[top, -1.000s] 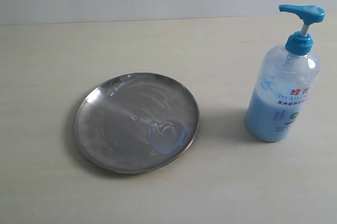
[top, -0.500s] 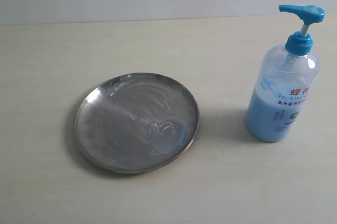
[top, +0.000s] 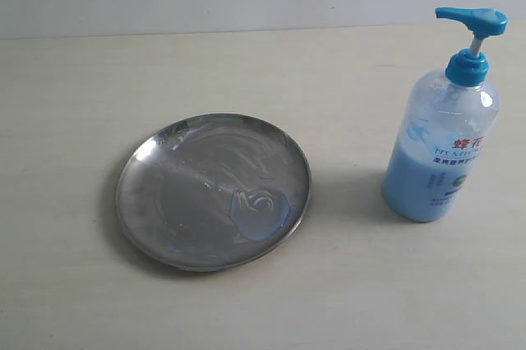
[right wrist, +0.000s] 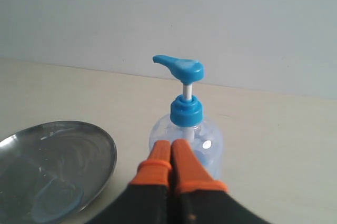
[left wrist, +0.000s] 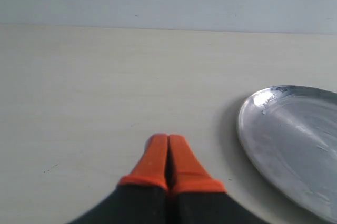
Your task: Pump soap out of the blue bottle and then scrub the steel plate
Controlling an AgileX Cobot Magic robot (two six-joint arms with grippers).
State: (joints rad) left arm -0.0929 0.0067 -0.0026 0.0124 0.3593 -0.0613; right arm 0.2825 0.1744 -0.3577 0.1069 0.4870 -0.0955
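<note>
Plainly, in the exterior view the steel plate (top: 164, 194) is seen lying flat on the pale surface (top: 82, 79), with the blue bottle (top: 440, 161) standing upright well apart from it on the right. A blob of the soap (top: 259, 214) is seen resting inside the plate near the rim that faces the bottle, and pale smears are spread over the rest of the metal. No arm is shown in this view.

In the left wrist view, the left end effector (left wrist: 167, 145) is shown closed, its orange fingers pressed together with nothing held between them. It is held above bare surface beside the plate (left wrist: 295, 140).

In the right wrist view, the right end effector (right wrist: 171, 148) is likewise closed and empty. It is pointed at the bottle (right wrist: 186, 112), with its tips below the raised pump head. The plate (right wrist: 63, 155) and the soap (right wrist: 55, 203) are seen off to one side.

Since soap is already laid on the plate, pumping is judged done and scrubbing is taken as the step in hand. An end effector would need to be brought over the blob and the soap worked across the metal. No scrubbing tool is visible.

Compared with the earlier exterior frames, nothing is found to be moved.
</note>
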